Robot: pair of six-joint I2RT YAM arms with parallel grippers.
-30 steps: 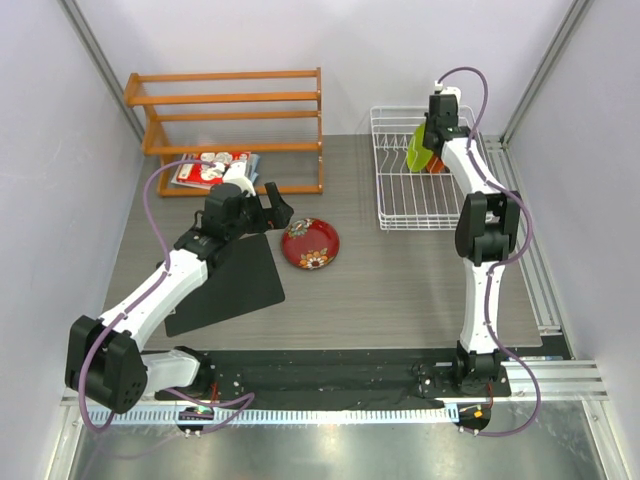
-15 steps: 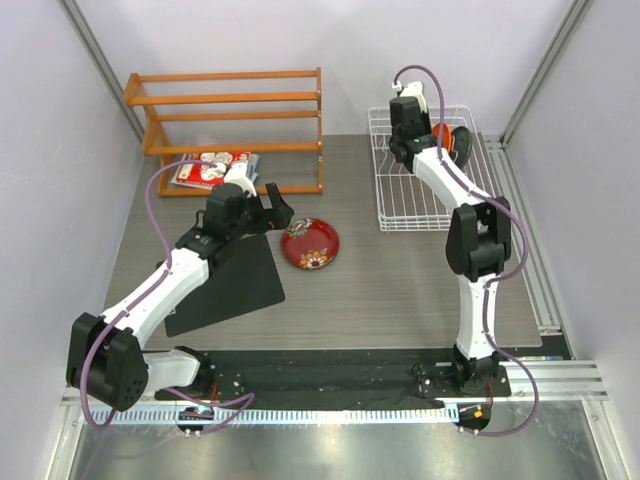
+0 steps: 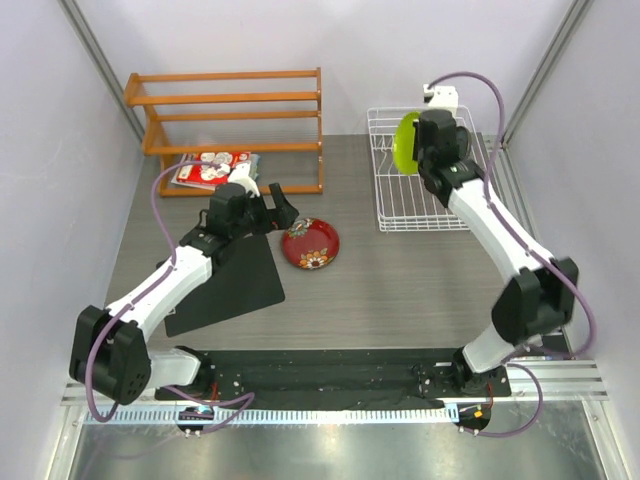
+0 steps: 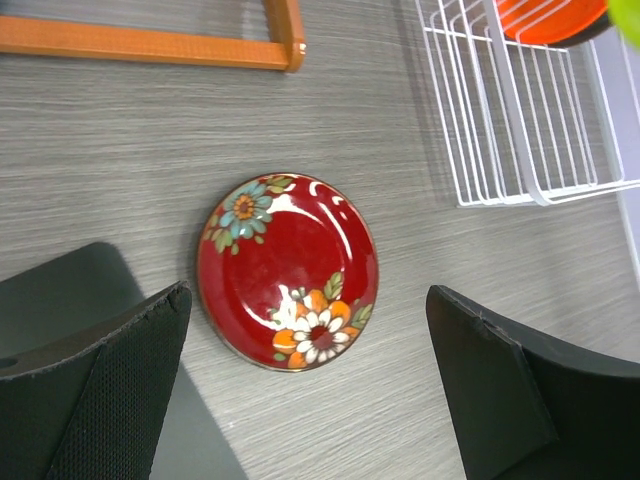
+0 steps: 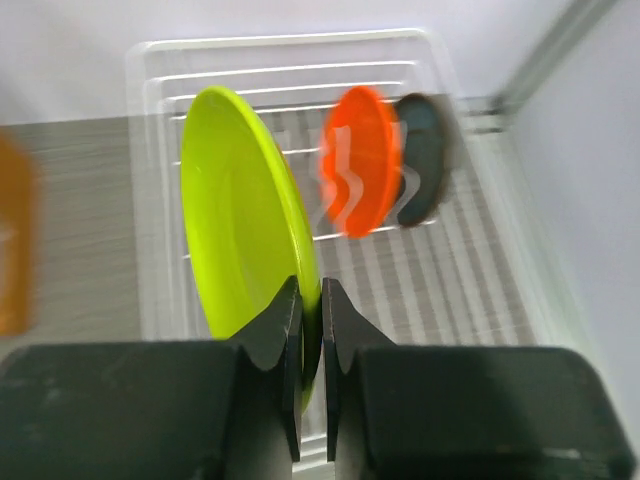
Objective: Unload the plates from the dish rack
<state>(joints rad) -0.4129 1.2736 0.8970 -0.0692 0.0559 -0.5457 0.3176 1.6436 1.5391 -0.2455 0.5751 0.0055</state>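
The dark red patterned plate [image 3: 310, 243] lies flat on the table; in the left wrist view [image 4: 287, 270] it sits just ahead of my jaws. My left gripper [image 3: 282, 209] is open and empty beside it [image 4: 310, 400]. My right gripper [image 3: 420, 145] is shut on the rim of the lime green plate [image 3: 406, 142], held on edge above the white dish rack [image 3: 400, 215]. In the right wrist view the gripper [image 5: 311, 300] pinches the green plate [image 5: 240, 230]; the orange plate [image 5: 358, 175] and the dark teal plate [image 5: 425, 160] stand in the rack [image 5: 300, 60] behind it.
An orange wooden slatted shelf [image 3: 230, 100] stands at the back left, with a red-and-white booklet [image 3: 210, 168] under it. A black mat [image 3: 225, 285] lies at the left. The shelf's foot [image 4: 285, 30] shows in the left wrist view.
My right arm has swung and lifted the lime green plate up out of the rack's slots. My left arm has barely moved.
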